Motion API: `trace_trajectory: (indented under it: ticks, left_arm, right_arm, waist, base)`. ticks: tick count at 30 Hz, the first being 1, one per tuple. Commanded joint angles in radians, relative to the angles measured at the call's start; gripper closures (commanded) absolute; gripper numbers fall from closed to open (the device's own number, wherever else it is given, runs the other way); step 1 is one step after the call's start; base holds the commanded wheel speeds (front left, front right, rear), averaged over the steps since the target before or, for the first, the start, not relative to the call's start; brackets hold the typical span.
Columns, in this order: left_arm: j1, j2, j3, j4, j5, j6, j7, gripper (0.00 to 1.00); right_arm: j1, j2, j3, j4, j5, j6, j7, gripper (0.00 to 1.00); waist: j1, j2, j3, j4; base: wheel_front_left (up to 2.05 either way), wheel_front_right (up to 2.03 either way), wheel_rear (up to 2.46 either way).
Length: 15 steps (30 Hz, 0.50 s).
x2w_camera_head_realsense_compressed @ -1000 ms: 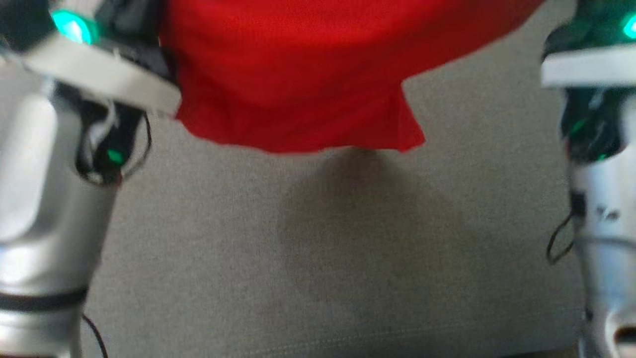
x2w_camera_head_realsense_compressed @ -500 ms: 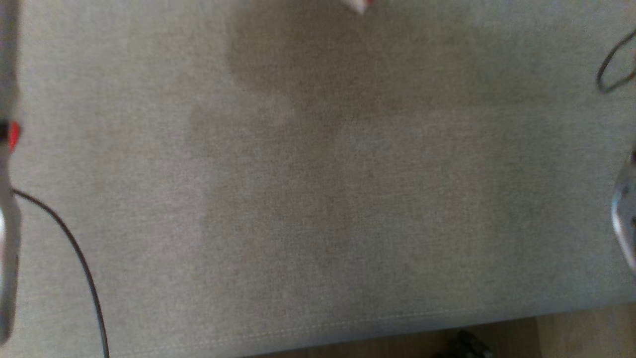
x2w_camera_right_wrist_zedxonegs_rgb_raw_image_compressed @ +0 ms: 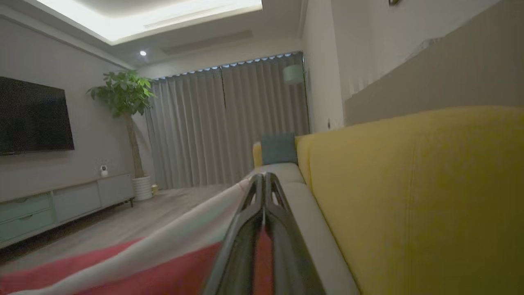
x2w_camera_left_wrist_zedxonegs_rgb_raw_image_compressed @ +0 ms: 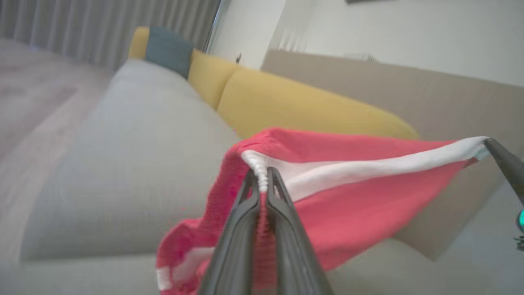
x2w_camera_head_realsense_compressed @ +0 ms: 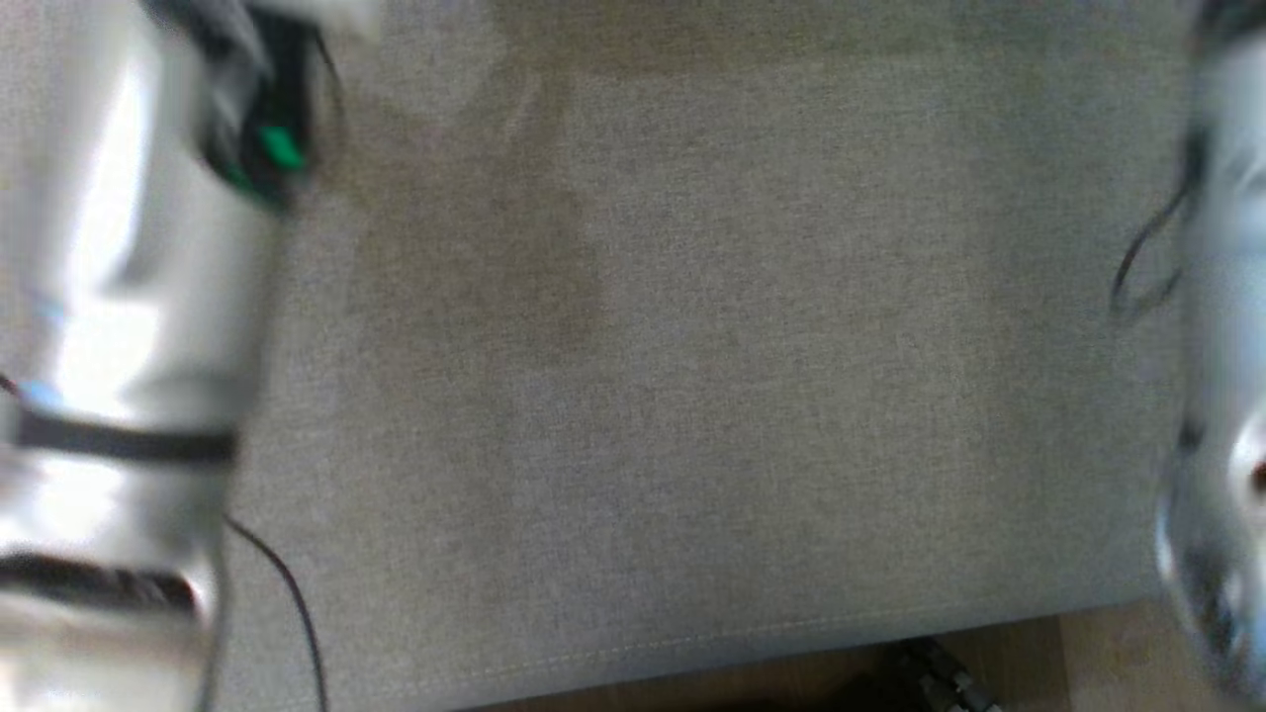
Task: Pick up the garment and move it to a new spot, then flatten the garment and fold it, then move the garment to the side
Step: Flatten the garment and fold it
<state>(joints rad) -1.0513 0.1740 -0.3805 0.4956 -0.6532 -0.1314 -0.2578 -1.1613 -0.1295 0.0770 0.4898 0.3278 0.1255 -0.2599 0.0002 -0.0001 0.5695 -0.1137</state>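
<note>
Garment [x2w_camera_left_wrist_zedxonegs_rgb_raw_image_compressed: 348, 192] could have slipped from you here, because each hold was only a thin pinch on its white edge band [x2w_camera_left_wrist_zedxonegs_rgb_raw_image_compressed: 368, 166]. Your left gripper [x2w_camera_left_wrist_zedxonegs_rgb_raw_image_compressed: 262, 180] was clamped on a puckered bit of that band. Your right gripper [x2w_camera_right_wrist_zedxonegs_rgb_raw_image_compressed: 264, 177] was closed on the far end of it, with red cloth showing between its fingers. The band ran nearly taut between the two, so spreading the arms wider would, I judge, have dragged the mesh out of one set of jaws.

The other risk was a bad landing. The lower part drooped in a bunch under the left gripper, and lowering it that way would likely have tucked it beneath itself, leaving you more flattening to do. Your head view was blurred and gave you bare grey seat cushion [x2w_camera_head_realsense_compressed: 742, 396] between the left forearm [x2w_camera_head_realsense_compressed: 119, 346] and the right forearm [x2w_camera_head_realsense_compressed: 1226, 396], so you could not have judged the touchdown from it. A loose black cable [x2w_camera_head_realsense_compressed: 287, 593] by the left forearm might also have caught the cloth.

It was held up over the grey sofa seat, in front of the yellow back cushions [x2w_camera_left_wrist_zedxonegs_rgb_raw_image_compressed: 294, 106]. Whether its lowest fold touched the seat, I couldn't tell. It looked bright red, open-weave and limp, with red-and-white striped trim [x2w_camera_left_wrist_zedxonegs_rgb_raw_image_compressed: 180, 266] at the bottom.
</note>
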Motion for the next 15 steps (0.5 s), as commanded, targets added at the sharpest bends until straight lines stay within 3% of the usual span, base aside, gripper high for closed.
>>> trace_trajectory:
  ticks: [1,9,15]
  left_arm:
    - [0.044,0.012,0.028,-0.036,-0.011,0.001,-0.004,1.00]
    - [0.434,-0.063,0.106,-0.090,0.000,0.001,-0.004,1.00]
    - [0.628,-0.095,0.157,-0.135,0.011,0.001,-0.004,1.00]
  right_arm:
    - [0.073,0.005,0.021,-0.064,0.036,0.005,-0.002,1.00]
    - [0.486,-0.006,0.037,-0.251,0.169,0.005,-0.002,1.00]
    - [0.707,-0.014,0.058,-0.304,0.206,0.005,-0.002,1.00]
  waist:
    - [-0.0002,0.0001,-0.011,-0.001]
    - [-0.0002,0.0001,-0.123,-0.035]
    - [-0.0002,0.0001,-0.255,-0.048]
  base:
    - [0.00,0.00,0.00]
    - [0.00,0.00,0.00]
    - [0.00,0.00,0.00]
